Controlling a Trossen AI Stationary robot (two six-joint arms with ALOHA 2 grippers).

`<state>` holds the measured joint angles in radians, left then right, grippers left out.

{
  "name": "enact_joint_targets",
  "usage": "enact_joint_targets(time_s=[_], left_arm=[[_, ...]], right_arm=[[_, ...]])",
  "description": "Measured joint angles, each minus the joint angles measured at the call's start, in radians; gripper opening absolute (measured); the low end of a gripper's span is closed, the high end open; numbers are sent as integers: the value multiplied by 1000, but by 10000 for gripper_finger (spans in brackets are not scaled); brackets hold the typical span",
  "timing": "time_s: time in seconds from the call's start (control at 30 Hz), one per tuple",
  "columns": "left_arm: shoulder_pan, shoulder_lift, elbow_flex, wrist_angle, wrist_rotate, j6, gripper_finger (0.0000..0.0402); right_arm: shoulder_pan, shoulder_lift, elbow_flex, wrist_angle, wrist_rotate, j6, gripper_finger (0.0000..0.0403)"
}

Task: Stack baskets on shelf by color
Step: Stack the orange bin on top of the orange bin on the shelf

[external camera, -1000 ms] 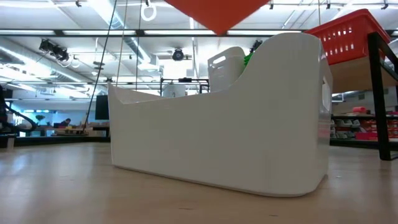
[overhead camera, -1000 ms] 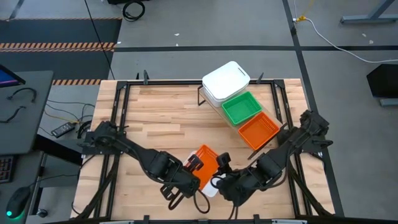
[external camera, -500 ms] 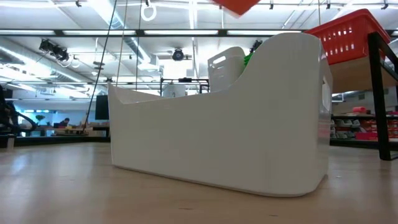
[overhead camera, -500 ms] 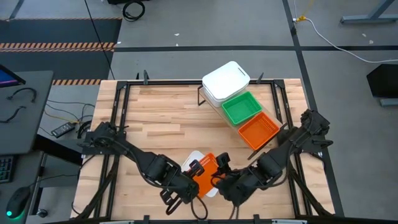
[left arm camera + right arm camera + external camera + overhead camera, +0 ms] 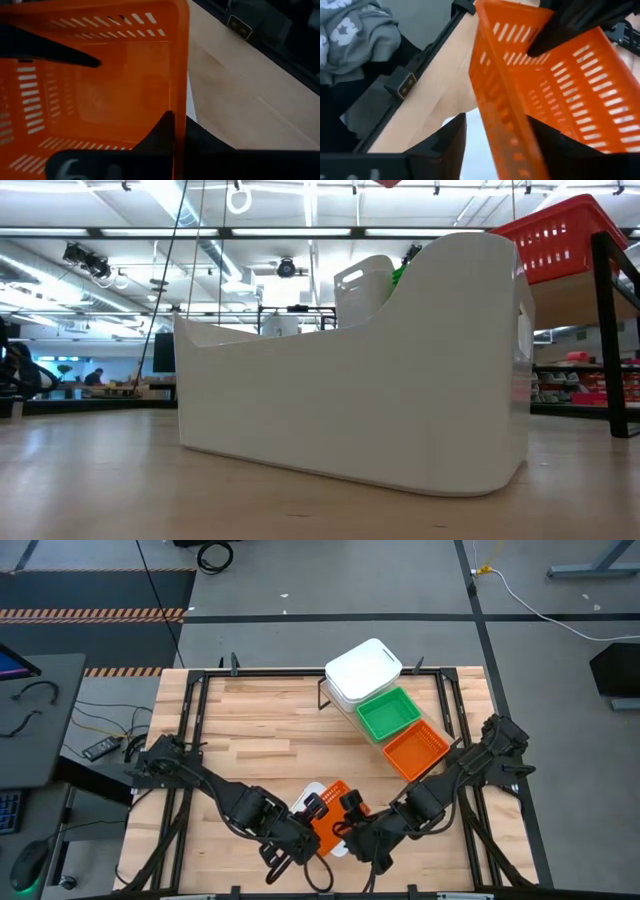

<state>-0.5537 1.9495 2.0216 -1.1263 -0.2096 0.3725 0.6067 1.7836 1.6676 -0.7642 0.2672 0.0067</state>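
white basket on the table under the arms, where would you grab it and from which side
Grip the white basket by its thin upper rim, coming down from above with one finger inside the wall and one outside. The low view shows it open at the top with tall smooth walls, so the sides offer little to pinch. Right now only the left gripper clamps the orange basket above it.
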Motion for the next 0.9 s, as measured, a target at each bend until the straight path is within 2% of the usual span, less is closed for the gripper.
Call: enact_joint_targets(time_s=[0.13,0.3,0.33,0.5,0.6,0.77,0.9], left_arm=[[1,0,0,-3,-2,-1,8],[7,0,0,-7,-11,3,24],[9,0,0,-7,-11,2,25],[21,0,0,-42,-10,-25,25],[30,0,0,-50,-19,-37,40],[49,0,0,-53,-52,-48,100],[69,-3,0,-85,-87,-79,159]], right_arm=[[0,0,0,-36,13,-18,137],[1,0,0,-75,22,-21,29],[1,0,0,-81,21,-30,17],[-1,0,0,-90,36,-67,23],[0,-1,0,-115,60,-72,12],[0,-3,2,-211,129,-62,9],[-14,-9,2,-282,146,-48,9]])
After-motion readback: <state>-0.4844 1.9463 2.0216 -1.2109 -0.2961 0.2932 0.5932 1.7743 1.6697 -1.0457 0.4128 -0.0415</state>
